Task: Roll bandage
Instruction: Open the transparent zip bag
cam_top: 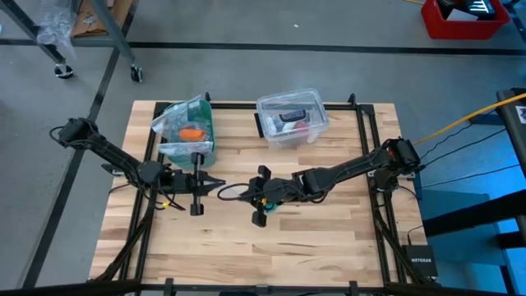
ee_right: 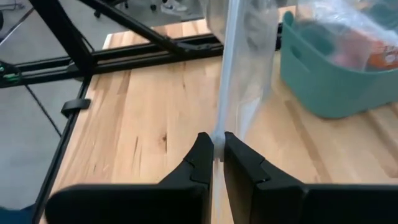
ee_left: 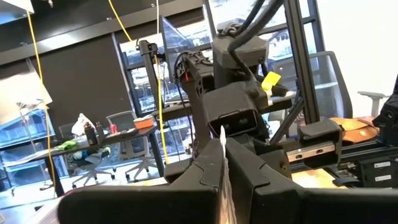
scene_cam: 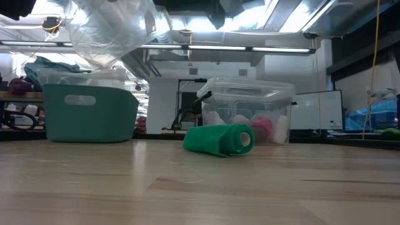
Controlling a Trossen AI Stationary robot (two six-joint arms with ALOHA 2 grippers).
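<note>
The teal-green rolled fabric bandage (scene_cam: 219, 140) lies on its side on the wooden table (cam_top: 329, 247), in front of the clear lidded box (scene_cam: 247, 115). Both the left gripper (ee_left: 222, 168) and the right gripper (ee_right: 217, 155) pinch a clear plastic sheet (ee_right: 239, 74) between closed fingers. The right arm is nearer.

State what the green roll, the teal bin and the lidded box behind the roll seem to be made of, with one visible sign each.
Bandage: soft matte fabric, wrinkled wraps. Teal bin: opaque moulded plastic, probably; smooth walls, cut-out handle. Lidded box: clear glossy plastic; contents show through.
</note>
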